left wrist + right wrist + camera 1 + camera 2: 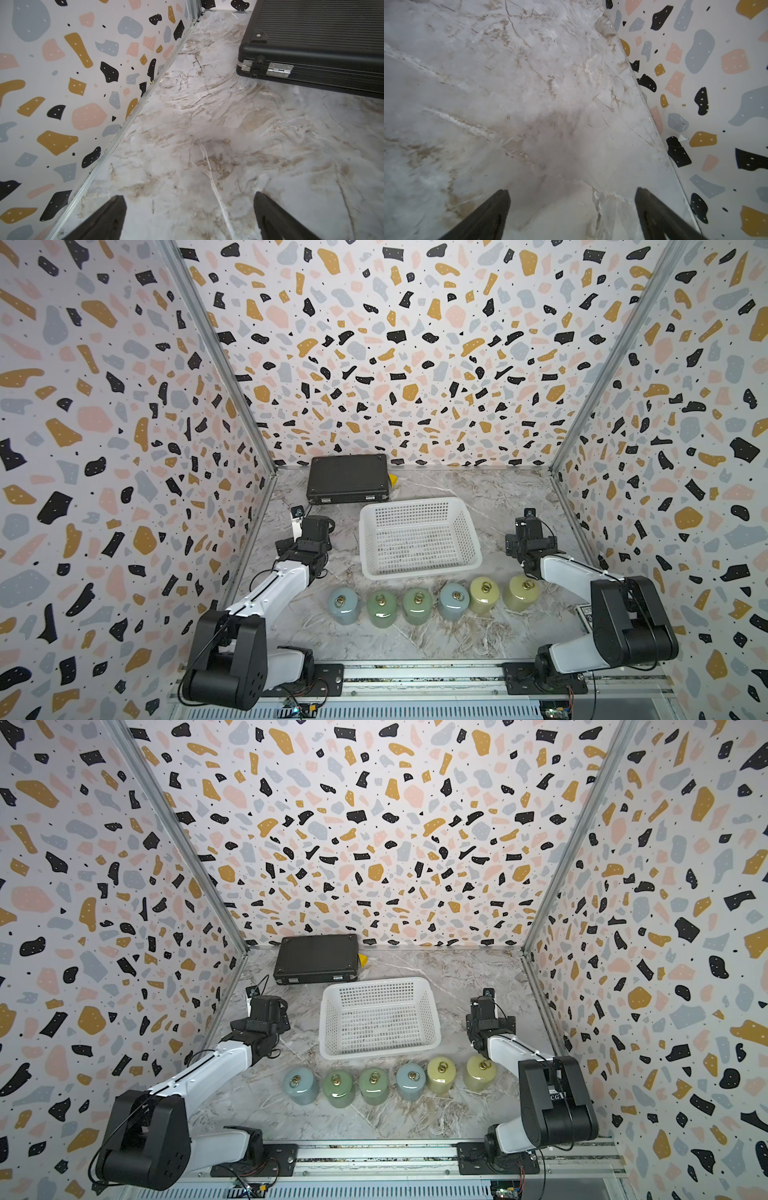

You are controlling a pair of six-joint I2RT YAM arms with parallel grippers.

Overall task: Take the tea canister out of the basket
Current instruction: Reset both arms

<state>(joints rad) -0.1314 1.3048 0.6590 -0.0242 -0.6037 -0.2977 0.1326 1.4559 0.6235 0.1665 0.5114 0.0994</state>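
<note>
Basket [422, 570] sits in the middle of the table [415, 639], its lattice floor visible wall to wall in both top views. Six tea canisters [417, 605] stand upright in a row on the marble just in front of the basket, outside it (blue, green, green, blue, two yellow-green, each with a ring on its lid). Left gripper [189, 196] hangs over bare marble on the basket's left side, fingers spread wide with nothing between them. The black case [311, 45] is near, ahead of it. Right gripper [572, 190] hangs over the marble on the basket's right side, fingers likewise wide apart, holding nothing. The case lies at the table's far edge, behind the basket.
</note>
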